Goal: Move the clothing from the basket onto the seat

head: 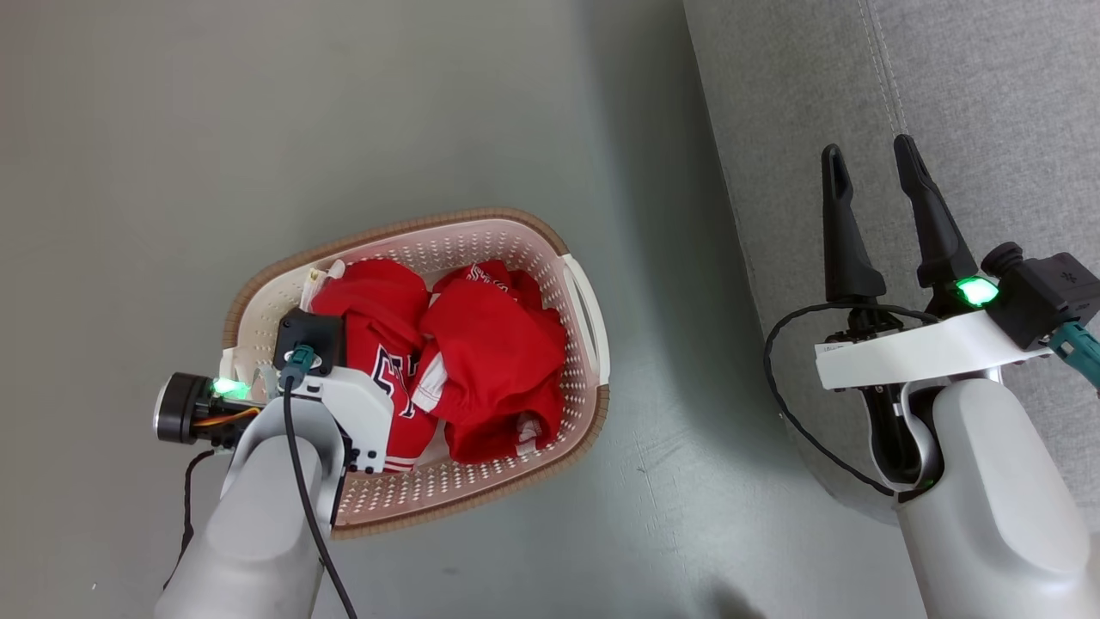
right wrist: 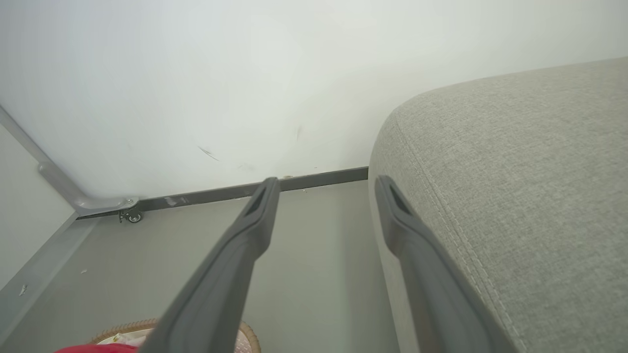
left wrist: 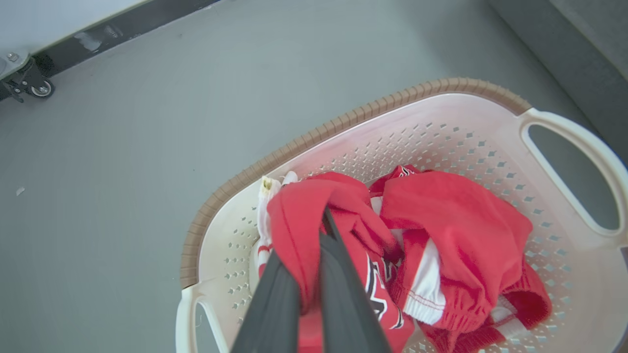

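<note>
The cream basket [head: 593,344] with a brown rim stands on the grey floor and holds a heap of red clothing [head: 490,344] with white trim and black-and-white lettering. My left gripper [left wrist: 321,220] reaches down into the basket's left side, its fingers [left wrist: 343,294] shut on a fold of the red clothing [left wrist: 304,211]; in the head view its fingertips are hidden under the wrist. A second red bundle [left wrist: 456,230] lies beside it. Over the grey seat [head: 988,103] at the right, my right gripper [head: 870,159] stands open and empty, also seen from its own wrist [right wrist: 326,184] beside the seat [right wrist: 515,186].
The basket's white handle [head: 587,301] faces the seat, with a strip of bare floor between them. A white wall [right wrist: 245,73] with a dark baseboard runs behind, and a small caster wheel [right wrist: 131,215] sits at its foot.
</note>
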### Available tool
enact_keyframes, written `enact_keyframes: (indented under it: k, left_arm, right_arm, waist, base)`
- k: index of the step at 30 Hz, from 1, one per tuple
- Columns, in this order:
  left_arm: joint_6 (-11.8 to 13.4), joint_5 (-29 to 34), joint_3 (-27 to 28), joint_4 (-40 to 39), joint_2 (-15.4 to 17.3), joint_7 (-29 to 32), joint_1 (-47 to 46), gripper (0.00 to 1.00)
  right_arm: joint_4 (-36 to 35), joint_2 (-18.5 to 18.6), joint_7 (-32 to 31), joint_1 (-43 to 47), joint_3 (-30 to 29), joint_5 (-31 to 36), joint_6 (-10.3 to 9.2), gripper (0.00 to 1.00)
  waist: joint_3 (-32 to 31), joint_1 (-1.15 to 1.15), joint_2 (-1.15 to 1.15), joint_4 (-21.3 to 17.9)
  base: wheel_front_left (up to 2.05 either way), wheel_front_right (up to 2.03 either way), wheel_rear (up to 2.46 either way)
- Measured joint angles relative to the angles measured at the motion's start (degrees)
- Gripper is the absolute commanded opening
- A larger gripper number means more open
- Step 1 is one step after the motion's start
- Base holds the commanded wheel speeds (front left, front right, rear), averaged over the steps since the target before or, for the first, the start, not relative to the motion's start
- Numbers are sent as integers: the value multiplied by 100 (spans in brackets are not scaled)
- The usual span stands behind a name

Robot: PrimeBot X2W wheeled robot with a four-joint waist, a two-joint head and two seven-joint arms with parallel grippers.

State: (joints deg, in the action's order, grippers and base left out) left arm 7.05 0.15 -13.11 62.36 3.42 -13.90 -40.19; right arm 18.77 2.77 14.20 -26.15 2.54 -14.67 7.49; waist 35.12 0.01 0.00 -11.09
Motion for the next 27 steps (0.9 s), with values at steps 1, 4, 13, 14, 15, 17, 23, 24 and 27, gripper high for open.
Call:
enact_keyframes:
  k: [1, 4, 13, 14, 15, 17, 23, 24, 27]
  left_arm:
    - [0, -1, 12, -38, -1, -1, 0, 0]
    - [1, -51, 54, -198, -5, -23, 1, 0]
    - [34, -176, 140, -1050, -12, -24, 10, 0]
    - [34, -208, 168, -1161, -11, -24, 13, 0]
    - [54, -240, 201, -1272, -23, -24, 19, 0]
    - [57, -276, 244, -1448, -23, -24, 33, 0]
    - [59, -356, 288, -1976, -29, -24, 286, 0]
    - [59, -356, 300, -2057, -29, -24, 313, 0]
    - [59, -364, 323, -2231, -30, -24, 386, 0]
  right_arm:
    - [0, 1, 0, 0, -1, 4, -1, 100]
    - [0, 9, 1, 0, -2, 5, 0, 100]
    - [-3, 88, 1, 1, -21, 44, -1, 100]
    - [-4, 92, 1, 1, -23, 53, -1, 100]
    - [-3, 97, 1, 1, -21, 55, -1, 100]
    - [-2, 109, 1, 1, -19, 56, -1, 100]
    - [1, 166, 9, 2, -22, 62, -1, 100]
    - [2, 181, 9, 5, -22, 65, -1, 100]
    - [9, 211, 9, 6, -24, 67, -1, 100]
  waist:
    - [-19, 0, 0, 12]
    - [-82, 0, 0, 51]
    - [-307, 0, 0, 183]
    - [-336, 0, 0, 199]
    - [-365, 0, 0, 217]
    - [-425, 0, 0, 251]
    - [-631, 0, 0, 357]
    - [-667, 0, 0, 374]
    - [-744, 0, 0, 409]
  base:
    - [0, 0, 0]
    - [0, 0, 0]
    - [0, 0, 0]
    - [0, 0, 0]
    - [0, 0, 0]
    - [0, 0, 0]
    - [0, 0, 0]
    - [0, 0, 0]
    - [0, 0, 0]
